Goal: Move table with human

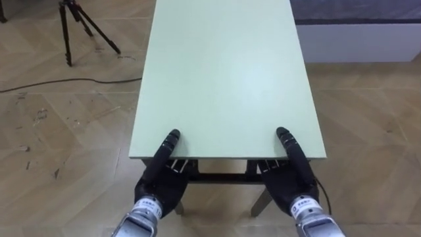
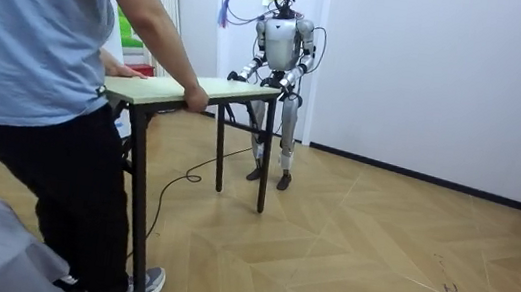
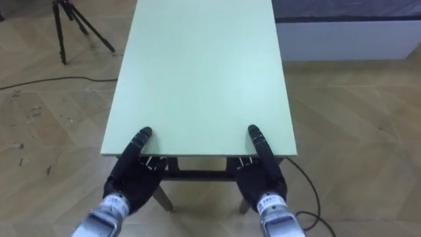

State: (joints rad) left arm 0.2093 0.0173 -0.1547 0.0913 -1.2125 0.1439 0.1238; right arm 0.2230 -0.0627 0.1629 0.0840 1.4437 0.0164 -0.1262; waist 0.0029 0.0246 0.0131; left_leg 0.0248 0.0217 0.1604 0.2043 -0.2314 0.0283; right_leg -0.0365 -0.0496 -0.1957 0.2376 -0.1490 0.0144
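A long table (image 1: 223,72) with a pale green top and dark legs stretches away from me. My left hand (image 1: 161,187) grips its near edge at the left, thumb on top and fingers curled beneath. My right hand (image 1: 289,187) holds the same edge at the right in the same way. In the room view a person (image 2: 26,85) stands at the opposite end of the table (image 2: 162,88), with one hand (image 2: 196,97) clasped on its edge. Whether the table's legs rest on the floor I cannot tell.
A black tripod (image 1: 79,26) stands on the wooden floor left of the table, and a dark cable (image 1: 66,82) runs past it. A low white unit with a dark top (image 1: 355,36) lies to the far right. A white wall (image 2: 431,78) rises behind me.
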